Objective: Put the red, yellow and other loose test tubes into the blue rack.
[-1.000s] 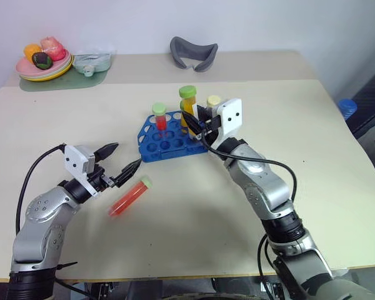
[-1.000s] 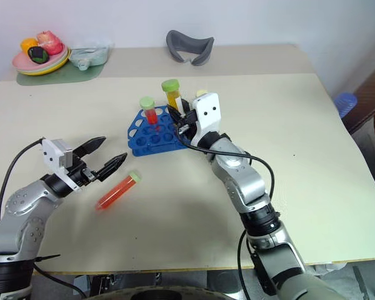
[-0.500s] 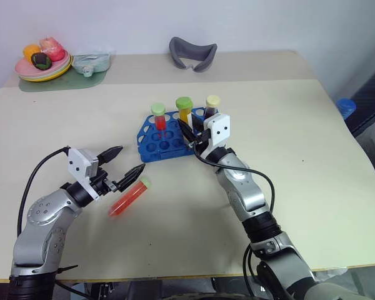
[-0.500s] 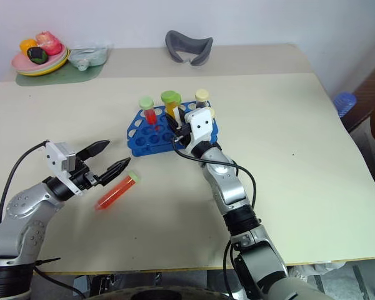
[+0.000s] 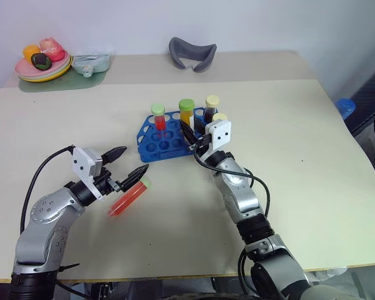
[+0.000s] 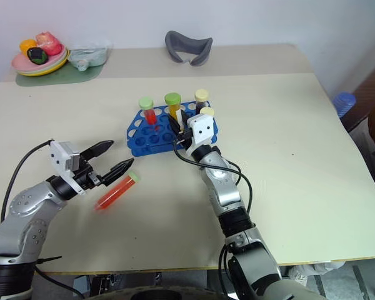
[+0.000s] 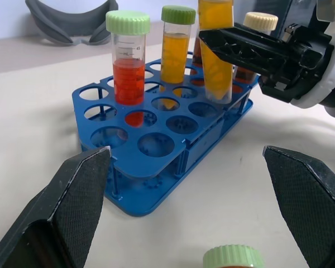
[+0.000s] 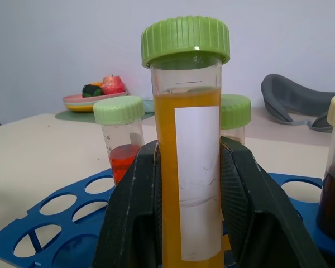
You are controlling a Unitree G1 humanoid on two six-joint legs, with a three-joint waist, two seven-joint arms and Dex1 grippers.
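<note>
Plastic, bright blue and angular, the rack (image 5: 169, 135) stood near the middle of the pale matte worktop (image 5: 300, 156), its top pierced by rows of round holes and its sides open. Upright in its far row were a clear tube of red liquid with a light-green ribbed cap (image 5: 159, 117), one of orange-yellow liquid with a green cap (image 7: 177, 44) and a dark-brown one with a pale-yellow cap (image 5: 212, 107).

The right tool (image 8: 187, 212), its black fingers clenched, was grasping another orange-yellow tube with a green ribbed cap (image 8: 188, 139) and a white label strip down its clear wall; in the left wrist view the tube's lower end was only at the rack's top, over a hole right of the middle.

A further tube of red liquid with a light-green cap (image 5: 129, 197) lay on its side on the worktop, near and left of the rack. The left tool (image 5: 126, 165) hovered just beside its cap end, released, its textured black fingers spread wide.

At the far left corner sat a round plate of toy fruit (image 5: 42, 62) on a green mat (image 5: 59, 82), and a grey curved object (image 5: 193, 52) lay at the far edge.
</note>
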